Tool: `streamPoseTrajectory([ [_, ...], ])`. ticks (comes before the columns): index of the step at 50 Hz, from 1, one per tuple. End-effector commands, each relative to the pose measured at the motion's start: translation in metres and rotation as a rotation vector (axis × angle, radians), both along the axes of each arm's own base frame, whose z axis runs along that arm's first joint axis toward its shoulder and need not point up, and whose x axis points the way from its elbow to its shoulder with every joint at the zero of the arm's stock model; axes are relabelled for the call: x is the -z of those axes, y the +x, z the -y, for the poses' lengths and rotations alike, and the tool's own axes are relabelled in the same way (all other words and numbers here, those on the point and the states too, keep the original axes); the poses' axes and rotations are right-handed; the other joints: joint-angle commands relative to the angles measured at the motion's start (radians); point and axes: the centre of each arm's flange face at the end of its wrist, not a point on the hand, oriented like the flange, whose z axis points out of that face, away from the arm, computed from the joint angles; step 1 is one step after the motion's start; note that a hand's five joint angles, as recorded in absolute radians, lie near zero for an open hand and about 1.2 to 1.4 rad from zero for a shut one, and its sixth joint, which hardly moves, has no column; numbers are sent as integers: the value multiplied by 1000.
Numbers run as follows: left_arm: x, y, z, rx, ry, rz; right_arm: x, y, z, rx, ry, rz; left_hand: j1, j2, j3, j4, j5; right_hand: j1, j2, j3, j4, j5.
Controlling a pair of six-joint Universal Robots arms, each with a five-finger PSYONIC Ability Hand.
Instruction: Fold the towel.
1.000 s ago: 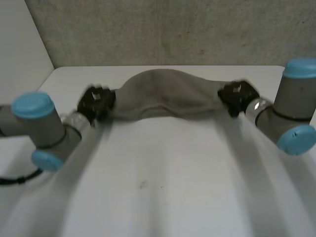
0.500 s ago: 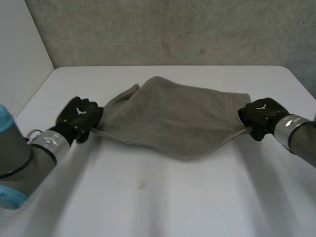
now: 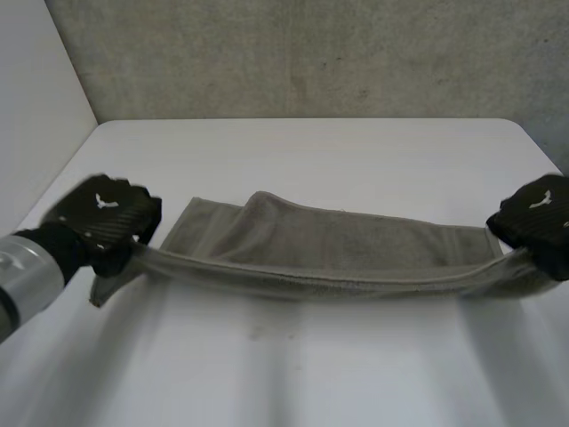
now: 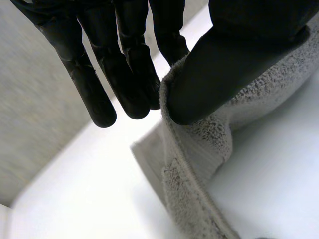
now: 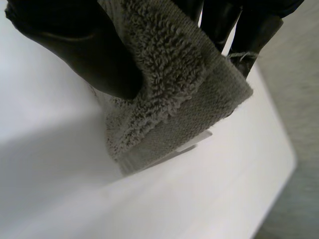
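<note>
The towel (image 3: pixel 329 253) is strung out as a long grey band across the middle of the counter (image 3: pixel 311 151), left to right, with a hand on each end. Its far layer lies on the white surface, with a rumpled peak left of centre. The near edge runs between the two hands, dipping a little in the middle.

Over on the left, the left hand (image 3: pixel 102 218) has the towel's left end, and a loose corner trails on the near side of it. From its wrist, the left thumb (image 4: pixel 219 64) is clamped down on the fluffy edge beside the straight left fingers (image 4: pixel 119 64). That's a pinch, with the cloth bunched under the thumb.

Across at the counter's right edge, the right hand (image 3: pixel 533 222) holds the other end. The right thumb (image 5: pixel 75 50) presses a doubled corner of towel against the right fingers (image 5: pixel 254 35) behind it, a firm pinch too.

A grey speckled wall (image 3: pixel 311 53) runs along the far side of the counter.
</note>
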Motion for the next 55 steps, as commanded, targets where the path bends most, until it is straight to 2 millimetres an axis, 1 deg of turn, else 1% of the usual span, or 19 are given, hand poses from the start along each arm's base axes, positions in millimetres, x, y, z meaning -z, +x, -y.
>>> streamPoseTrajectory([
  [1,65,-9,38,15,192,56,55,0,34,34,179,-52,200,178,179,178,191,61,60,71,59,52],
  [9,75,-23,100,47,108,82,75,22,84,32,113,-81,200,178,179,178,191,61,60,71,59,52],
  [13,49,-31,146,30,-87,38,37,44,138,58,-210,50,200,178,179,178,191,61,60,71,59,52],
  [15,-2,-45,183,22,-306,-97,13,53,156,68,-352,136,200,178,179,178,191,61,60,71,59,52],
  [16,-3,-45,183,22,-307,-97,-11,60,170,73,-489,226,200,178,179,178,191,61,60,71,59,52],
  [17,-33,-48,196,18,-416,-181,-39,65,181,73,-631,321,200,178,179,178,191,61,60,71,59,52],
  [18,-33,-48,197,18,-417,-182,-39,65,181,73,-633,322,200,178,179,178,191,61,60,71,59,52],
  [20,-92,-52,211,23,-626,-358,-63,68,189,68,-759,408,200,178,179,178,191,61,60,71,59,52],
  [22,-115,-51,213,20,-718,-431,-97,70,192,54,-949,529,200,178,179,178,191,61,60,71,59,52],
  [29,-165,-41,210,-53,-966,-626,-101,75,170,81,-920,557,200,178,179,178,191,61,60,71,59,52],
  [33,-116,-40,210,-92,-783,-568,-70,74,160,97,-748,501,200,178,179,178,191,61,60,71,59,52],
  [35,-116,-40,210,-92,-782,-568,-48,73,155,106,-639,466,200,178,179,178,191,61,60,71,59,52],
  [37,-60,-38,201,-129,-586,-504,-32,73,152,114,-564,443,200,178,179,178,191,61,60,71,59,52],
  [38,-59,-38,201,-129,-585,-504,-15,72,148,118,-492,419,200,178,179,178,191,61,60,71,59,52],
  [42,16,-32,175,-151,-349,-425,41,73,135,91,-313,369,200,178,179,178,191,61,60,71,59,52],
  [43,16,-32,175,-151,-349,-425,41,73,135,91,-313,368,200,178,179,178,191,61,60,71,59,52],
  [45,60,-26,154,-167,-220,-359,62,74,129,73,-257,355,200,178,179,178,191,61,60,71,59,52],
  [50,105,-18,126,-173,-112,-223,129,71,111,52,-125,293,200,178,179,178,191,61,60,71,59,52],
  [55,127,-15,103,-148,-70,-103,148,64,99,66,-83,265,200,178,179,178,191,61,60,71,59,52],
])
